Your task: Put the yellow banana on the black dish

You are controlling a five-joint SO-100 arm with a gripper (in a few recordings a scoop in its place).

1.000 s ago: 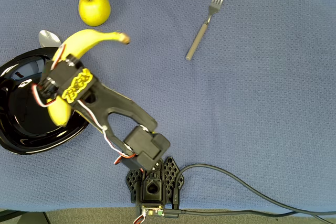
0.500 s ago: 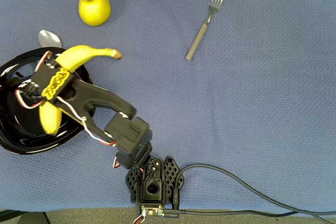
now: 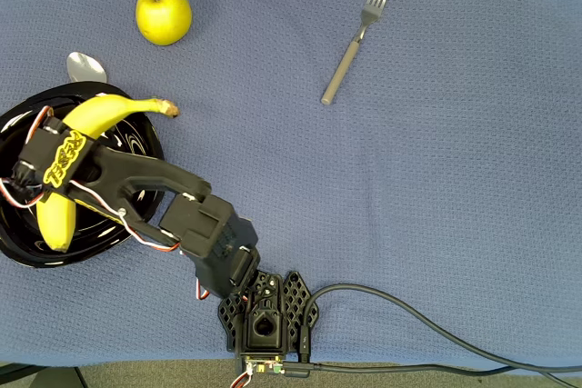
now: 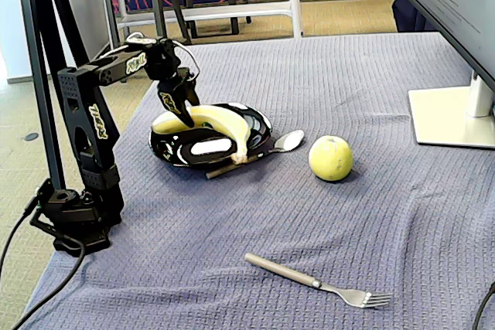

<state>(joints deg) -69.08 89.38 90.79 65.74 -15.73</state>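
The gripper (image 4: 184, 117) is clenching around the middle of the yellow banana (image 3: 84, 115), which is lying over the black dish (image 3: 127, 224) at the left edge of the overhead view, stem tip poking past the rim. One apple (image 3: 164, 14), one fork (image 3: 353, 43) and one spoon (image 3: 86, 66) are sitting on the cloth. The arm is covering the fingers from above, and the dish is hiding the spoon's handle.

Banana (image 3: 86, 115) over dish (image 3: 136, 138), apple (image 3: 164, 14) and fork (image 3: 350, 47) apart.
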